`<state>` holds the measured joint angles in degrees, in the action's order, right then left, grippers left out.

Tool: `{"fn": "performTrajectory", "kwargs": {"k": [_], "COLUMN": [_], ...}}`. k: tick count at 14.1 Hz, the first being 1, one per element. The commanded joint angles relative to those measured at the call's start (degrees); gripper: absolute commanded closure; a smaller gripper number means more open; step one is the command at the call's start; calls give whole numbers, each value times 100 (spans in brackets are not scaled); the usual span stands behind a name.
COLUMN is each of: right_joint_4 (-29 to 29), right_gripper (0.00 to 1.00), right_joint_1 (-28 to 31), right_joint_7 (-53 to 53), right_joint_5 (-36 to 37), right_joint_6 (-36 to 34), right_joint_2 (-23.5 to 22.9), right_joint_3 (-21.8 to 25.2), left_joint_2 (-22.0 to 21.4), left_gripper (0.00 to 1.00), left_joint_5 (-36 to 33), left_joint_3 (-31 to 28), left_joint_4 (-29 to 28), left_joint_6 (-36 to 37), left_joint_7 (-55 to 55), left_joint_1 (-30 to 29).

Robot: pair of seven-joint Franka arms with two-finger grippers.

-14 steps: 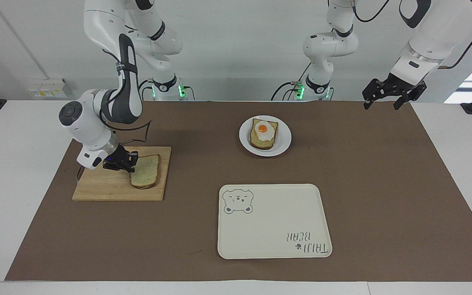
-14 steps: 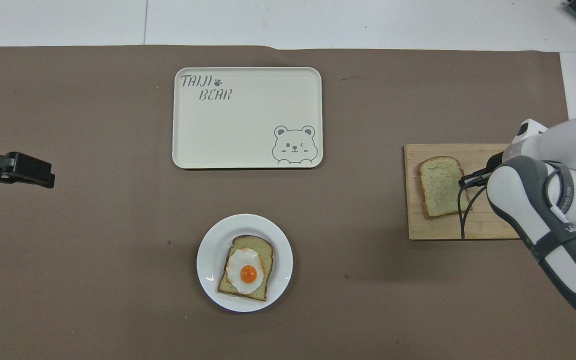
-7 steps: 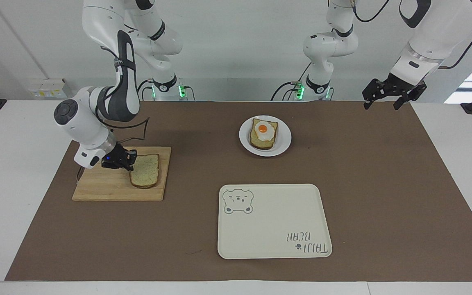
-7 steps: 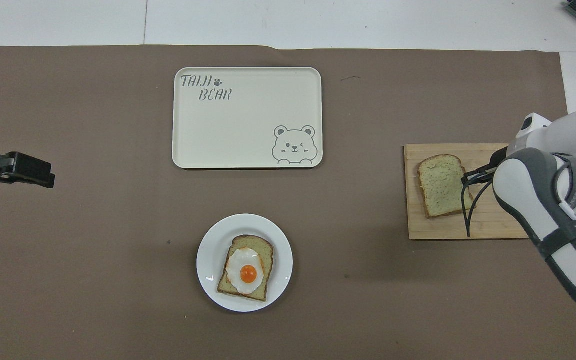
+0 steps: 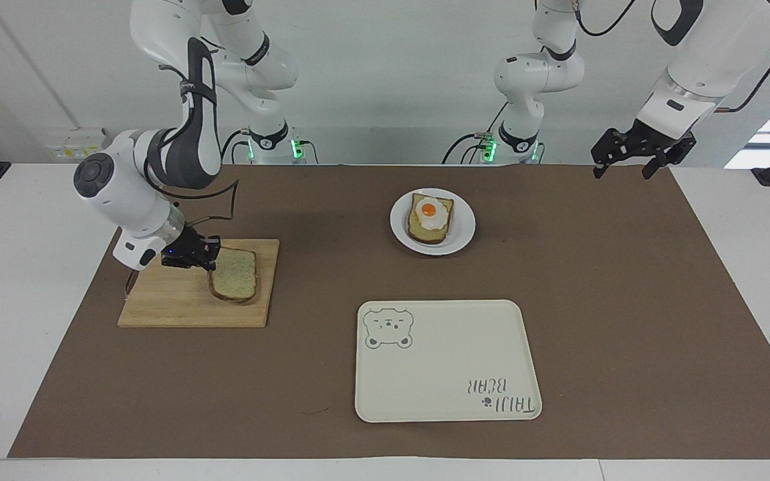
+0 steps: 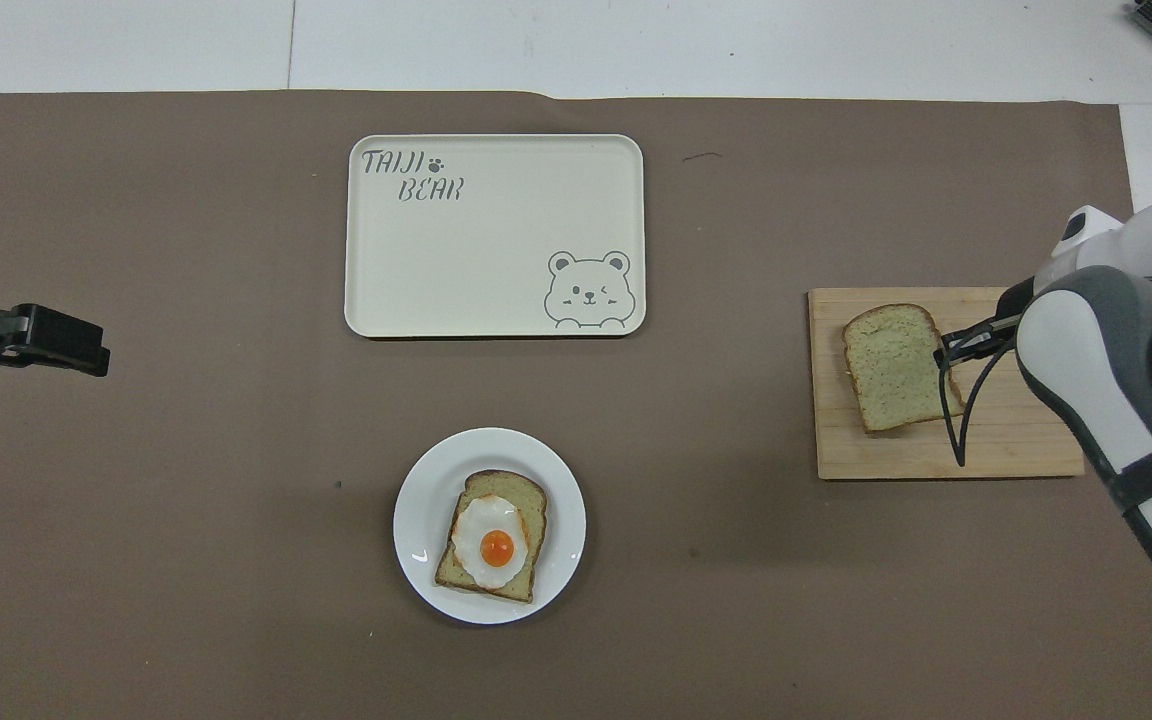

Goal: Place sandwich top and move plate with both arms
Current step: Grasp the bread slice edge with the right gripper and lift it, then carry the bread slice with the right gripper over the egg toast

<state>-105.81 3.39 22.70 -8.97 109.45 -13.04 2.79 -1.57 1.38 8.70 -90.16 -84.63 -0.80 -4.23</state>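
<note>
Right tool (image 5: 210, 254) pinches one edge of the tan speckled bread slice (image 5: 234, 283), tilted, just clear of the pale wooden cutting board (image 5: 178, 307). Lift it straight up and carry it slowly; an edge pinch lets it sag. Square it over the egg-topped slice (image 5: 430, 218) on the round white plate (image 5: 466, 227). Left tool (image 5: 633, 155) waits, spread, over its end of the surface.

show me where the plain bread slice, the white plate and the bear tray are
sandwich top (image 5: 234, 275): facing view, middle of the slice's speckled face.
plate (image 5: 465, 224): facing view, bare white rim beside the egg-topped slice.
bear tray (image 6: 476, 270): overhead view, bare cream floor between the lettering and the bear drawing.
</note>
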Motion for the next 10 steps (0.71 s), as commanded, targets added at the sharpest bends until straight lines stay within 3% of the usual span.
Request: {"fn": "performTrajectory", "kwargs": {"k": [1, 5, 7, 10], "right_joint_4": [314, 710, 711, 710], "right_gripper": [100, 100, 100, 100], "right_joint_1": [30, -5, -13, -5], "right_joint_7": [-292, -985, -1223, -1663], "right_joint_5": [-131, -324, -780, -905], "right_joint_6": [-458, -1021, -1074, -1057], "right_joint_2": [38, 38, 47, 56], "right_joint_3": [-68, -296, -357, -769], "left_joint_2": [-142, -142, -142, -142], "left_gripper": [0, 0, 0, 0], "left_joint_5": [-77, -68, -68, -68], "left_joint_3": [35, 35, 35, 35], "left_joint_4": [-169, -169, -169, -169], "left_joint_6": [-115, -115, -115, -115], "left_joint_7": [71, 71, 71, 71], "left_joint_1": [-61, -61, -61, -61]}}
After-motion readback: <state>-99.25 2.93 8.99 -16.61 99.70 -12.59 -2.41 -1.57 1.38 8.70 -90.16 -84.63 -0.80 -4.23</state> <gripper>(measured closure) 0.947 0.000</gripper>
